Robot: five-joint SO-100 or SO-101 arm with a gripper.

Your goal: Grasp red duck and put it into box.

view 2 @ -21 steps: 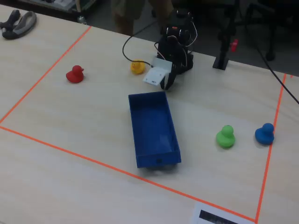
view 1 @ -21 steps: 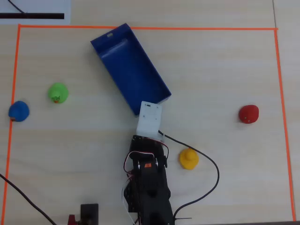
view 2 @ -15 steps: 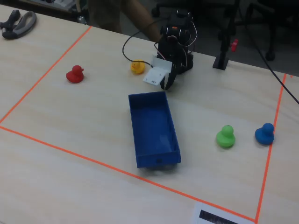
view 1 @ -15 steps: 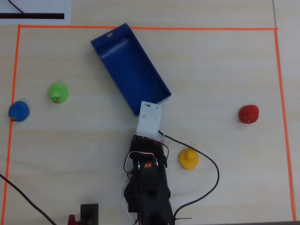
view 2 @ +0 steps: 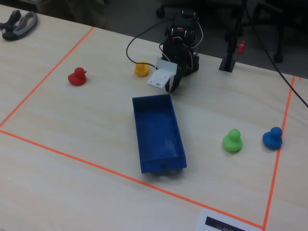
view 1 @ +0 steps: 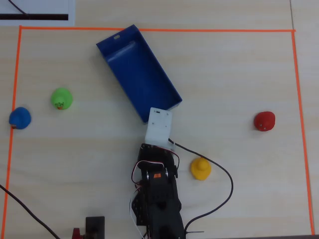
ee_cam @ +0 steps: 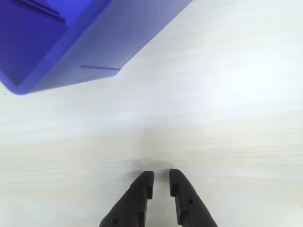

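The red duck (view 1: 264, 121) sits alone on the table at the right of the overhead view, and far left (view 2: 77, 76) in the fixed view. The dark blue box (view 1: 138, 72) lies diagonally in the middle, open-topped and holding nothing. My gripper (ee_cam: 160, 176) hovers just off the box's near end wall (ee_cam: 94, 47), its jaws nearly together with only bare wood between them. From overhead a white plate covers the gripper (view 1: 159, 115). In the fixed view the gripper (view 2: 171, 88) points down beside the box (view 2: 158, 132). The red duck is far from it.
A yellow duck (view 1: 201, 168) sits close to the arm's right in the overhead view. A green duck (view 1: 62, 98) and a blue duck (view 1: 20, 117) lie at the far left. Orange tape (view 1: 149, 30) frames the work area. A black cable (view 1: 227, 179) loops beside the arm's base.
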